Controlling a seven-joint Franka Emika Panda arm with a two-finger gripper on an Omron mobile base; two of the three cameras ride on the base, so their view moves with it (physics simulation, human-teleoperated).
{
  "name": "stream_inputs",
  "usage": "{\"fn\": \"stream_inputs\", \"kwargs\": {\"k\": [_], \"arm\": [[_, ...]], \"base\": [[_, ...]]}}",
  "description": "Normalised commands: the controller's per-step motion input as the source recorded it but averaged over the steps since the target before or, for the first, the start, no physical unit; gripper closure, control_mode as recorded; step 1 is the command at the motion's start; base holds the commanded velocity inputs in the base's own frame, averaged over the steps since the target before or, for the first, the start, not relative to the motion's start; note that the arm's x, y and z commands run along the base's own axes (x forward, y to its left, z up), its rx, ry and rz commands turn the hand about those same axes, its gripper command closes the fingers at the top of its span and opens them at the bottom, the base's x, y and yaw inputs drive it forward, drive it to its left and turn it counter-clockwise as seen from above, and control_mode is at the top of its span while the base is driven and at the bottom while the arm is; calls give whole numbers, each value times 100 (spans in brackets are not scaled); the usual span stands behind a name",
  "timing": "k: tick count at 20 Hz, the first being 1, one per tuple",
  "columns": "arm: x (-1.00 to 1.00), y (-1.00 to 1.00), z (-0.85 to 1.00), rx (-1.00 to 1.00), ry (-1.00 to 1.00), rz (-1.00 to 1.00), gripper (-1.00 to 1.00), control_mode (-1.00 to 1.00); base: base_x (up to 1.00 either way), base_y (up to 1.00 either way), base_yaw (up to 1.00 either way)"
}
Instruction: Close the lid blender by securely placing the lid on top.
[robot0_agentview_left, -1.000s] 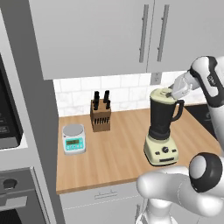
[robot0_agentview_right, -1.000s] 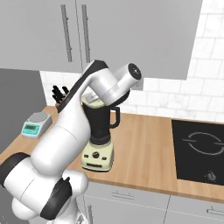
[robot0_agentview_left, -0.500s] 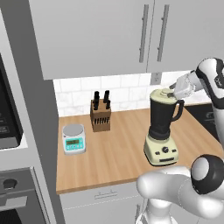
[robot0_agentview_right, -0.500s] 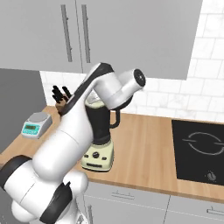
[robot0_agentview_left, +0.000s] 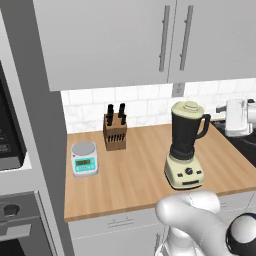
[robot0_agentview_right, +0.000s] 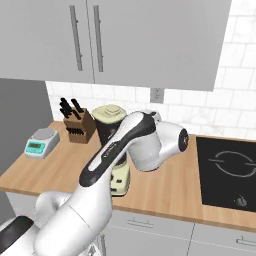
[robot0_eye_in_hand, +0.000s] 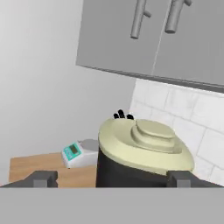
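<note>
I am backing my gripper (robot0_eye_in_hand: 112, 178) away toward 3 o'clock of the blender (robot0_agentview_left: 185, 146), fingers spread wide and carrying nothing. A second ago my hand was hovering right at the jar's mouth. The lid (robot0_eye_in_hand: 144, 142) is sitting on the jar, so I judge the closing done. Farther off, the scale (robot0_eye_in_hand: 80, 152) is resting at 9 o'clock.

Glossy white rounded arm links with dark joint bands, ending in a claw (robot0_eye_in_hand: 112, 179) with small dark-grey tips.

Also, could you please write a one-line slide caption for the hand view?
Lid resting on the dark blender jar, open gripper just in front of it.
</note>
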Motion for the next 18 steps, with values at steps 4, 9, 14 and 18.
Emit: {"fn": "stream_inputs", "kwargs": {"k": [4,9,14,18], "arm": [[-100,-52,-97,2,-56,0,-100,-100],[-100,-43,-84,-2,-63,0,-100,-100],[-100,-16,39,4,-83,0,-100,-100],[-99,-13,52,21,-87,0,-100,-100]], "base": [[0,0,0],[0,0,0],[0,0,0],[0,0,0]]}}
